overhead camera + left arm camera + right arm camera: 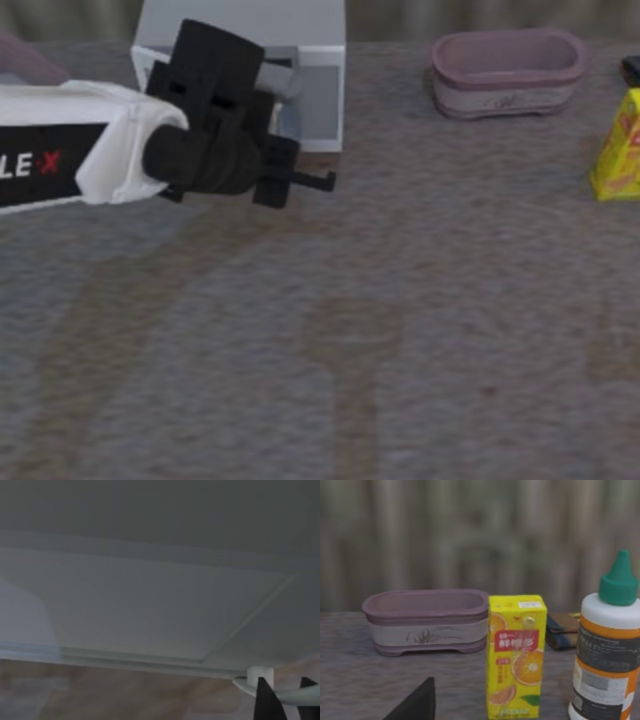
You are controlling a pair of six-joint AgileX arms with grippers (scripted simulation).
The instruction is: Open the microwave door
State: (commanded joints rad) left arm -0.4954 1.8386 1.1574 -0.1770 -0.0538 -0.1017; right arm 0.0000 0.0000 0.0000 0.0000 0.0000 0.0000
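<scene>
The white-grey microwave (240,25) stands at the table's back left, and my left arm hides most of its front. My left gripper (318,180) is just in front of the microwave's right front corner. In the left wrist view the microwave door (150,610) fills the picture, its window grey and translucent. The white handle bar (295,696) runs between the two dark fingertips (265,702), which are open. Only one dark fingertip (417,705) of my right gripper shows, off to one side with nothing against it; that arm is out of the top view.
A pink oval tub (508,72) sits at the back right. A yellow juice carton (618,150) stands at the right edge. The right wrist view also shows a green-capped bottle (607,655) and a dark flat object (562,630) behind the carton.
</scene>
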